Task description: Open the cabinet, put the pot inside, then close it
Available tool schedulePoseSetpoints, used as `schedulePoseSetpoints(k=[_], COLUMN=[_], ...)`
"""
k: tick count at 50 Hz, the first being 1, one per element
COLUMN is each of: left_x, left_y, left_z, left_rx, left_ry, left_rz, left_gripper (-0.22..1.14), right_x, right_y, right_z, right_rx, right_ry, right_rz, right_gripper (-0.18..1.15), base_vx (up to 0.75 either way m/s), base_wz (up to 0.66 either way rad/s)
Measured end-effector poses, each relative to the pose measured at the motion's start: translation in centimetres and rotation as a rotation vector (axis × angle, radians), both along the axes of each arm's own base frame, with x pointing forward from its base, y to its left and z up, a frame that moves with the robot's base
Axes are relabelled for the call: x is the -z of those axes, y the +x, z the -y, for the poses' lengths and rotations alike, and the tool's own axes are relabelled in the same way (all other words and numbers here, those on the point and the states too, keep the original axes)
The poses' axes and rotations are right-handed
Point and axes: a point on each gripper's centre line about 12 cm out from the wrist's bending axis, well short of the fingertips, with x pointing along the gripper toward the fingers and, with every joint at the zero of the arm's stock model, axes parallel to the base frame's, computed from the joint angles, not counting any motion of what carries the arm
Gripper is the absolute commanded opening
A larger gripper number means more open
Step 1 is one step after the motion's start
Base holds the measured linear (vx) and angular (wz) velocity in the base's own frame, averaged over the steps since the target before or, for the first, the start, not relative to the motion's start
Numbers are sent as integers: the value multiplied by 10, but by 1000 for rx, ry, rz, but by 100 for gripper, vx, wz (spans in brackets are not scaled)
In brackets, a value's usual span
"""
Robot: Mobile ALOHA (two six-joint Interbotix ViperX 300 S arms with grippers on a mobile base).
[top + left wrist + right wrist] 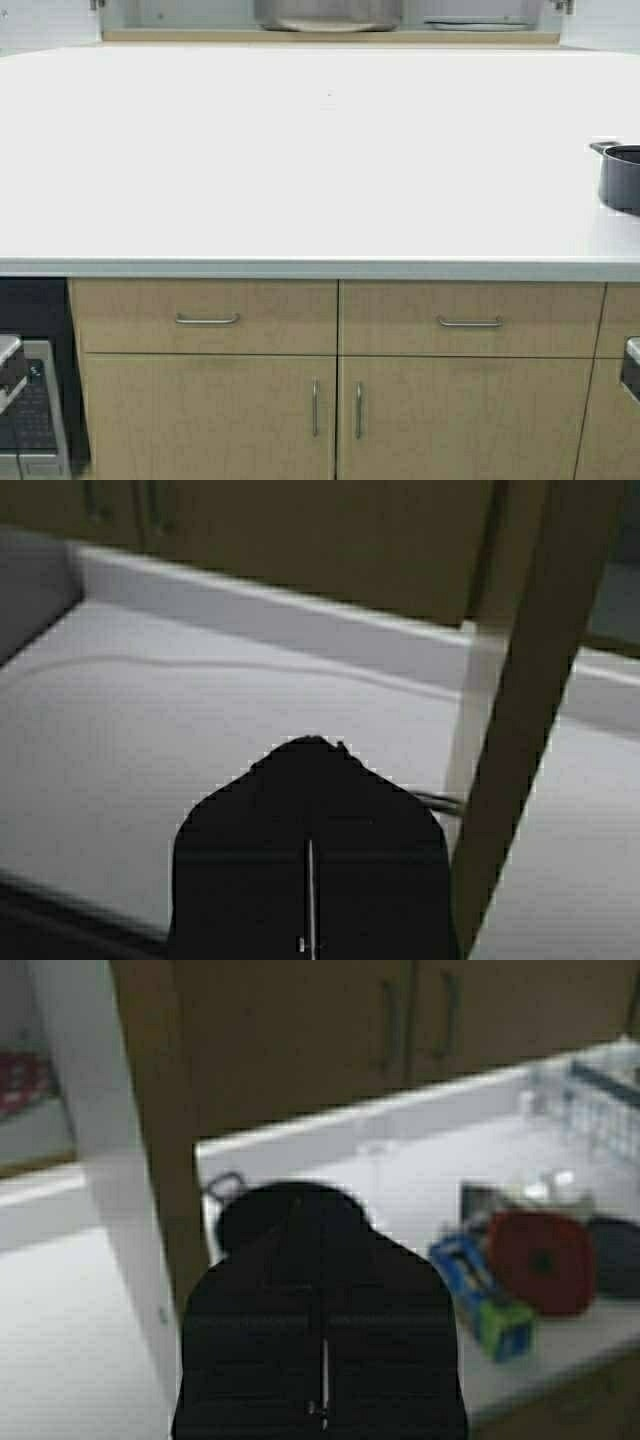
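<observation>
The pot sits upright inside the open cabinet, beside a plate. Left gripper and right gripper are both pressed closed, holding nothing.

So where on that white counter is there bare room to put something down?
Almost all of the white countertop is bare, from its front edge above the drawers back to the open cabinet holding the pot. Only the right edge is taken, by a dark pot. The right wrist view shows a crowded stretch: a red disc and a blue-green box.
</observation>
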Motion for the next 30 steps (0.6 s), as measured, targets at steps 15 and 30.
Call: schedulePoseSetpoints(k=[15,30], left_x=[12,11], left_y=[65,76], left_z=[5,52], left_rx=[57,163], left_ry=[-8,-4], left_rz=[-26,-24], left_gripper=[4,4], right_x=[15,36], right_y=[70,92], right_z=[24,26], right_rx=[-3,-17], right_ry=[-26,-11], right_rz=[-68,-115], right_gripper=[7,7], base_vx=[-2,3], base_wz=[1,0])
